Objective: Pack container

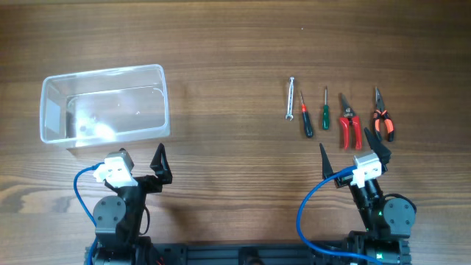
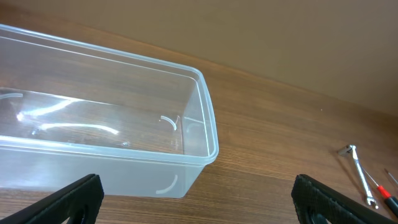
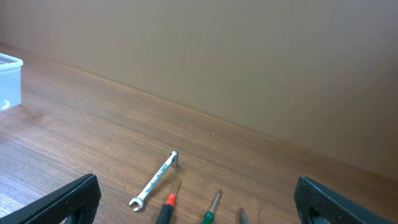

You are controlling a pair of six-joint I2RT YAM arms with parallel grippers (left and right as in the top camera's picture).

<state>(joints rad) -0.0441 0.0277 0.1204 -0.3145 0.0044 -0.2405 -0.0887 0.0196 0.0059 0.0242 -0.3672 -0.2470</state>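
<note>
The clear plastic container [image 1: 103, 103] stands empty at the left of the table; it also fills the left half of the left wrist view [image 2: 106, 124]. A row of small tools lies at the right: a silver wrench [image 1: 290, 98], a red-and-black screwdriver [image 1: 305, 118], a green screwdriver [image 1: 325, 110], red cutters [image 1: 348, 124] and orange-and-black pliers [image 1: 381, 118]. The wrench [image 3: 155, 179] and both screwdrivers show in the right wrist view. My left gripper [image 1: 159, 168] is open and empty, just in front of the container. My right gripper [image 1: 353, 156] is open and empty, just in front of the tools.
The wooden table [image 1: 228, 66] runs under everything. A plain tan wall [image 3: 249, 62] stands behind its far edge. Blue cables [image 1: 309, 206] loop beside each arm base at the front edge.
</note>
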